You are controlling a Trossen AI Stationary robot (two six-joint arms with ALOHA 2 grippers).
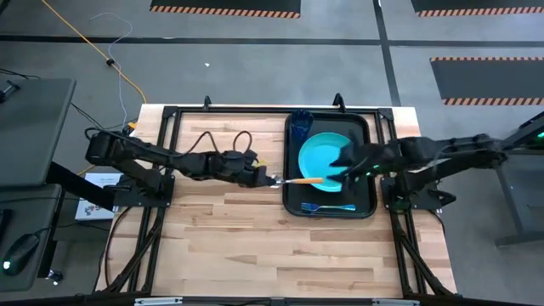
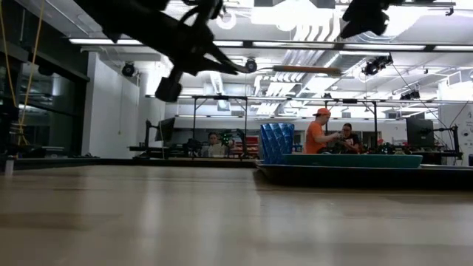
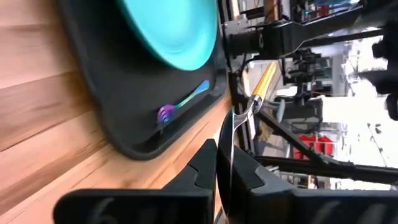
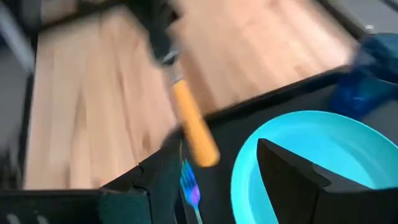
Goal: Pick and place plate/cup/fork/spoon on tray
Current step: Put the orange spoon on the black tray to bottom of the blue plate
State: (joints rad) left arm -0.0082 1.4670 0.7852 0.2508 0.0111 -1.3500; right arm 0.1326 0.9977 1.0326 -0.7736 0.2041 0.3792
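Spoon (image 1: 299, 180) in left gripper (image 1: 274, 180), handle over tray (image 1: 289, 197) edge.

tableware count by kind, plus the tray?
plate: 1, on the tray
cup: 1, on the tray
fork: 1, on the tray
spoon: 1, held by left gripper
tray: 1
Total: 5

spoon (image 4: 191, 126) motion-blurred, cup (image 4: 367, 78) blurred and cut by frame edge
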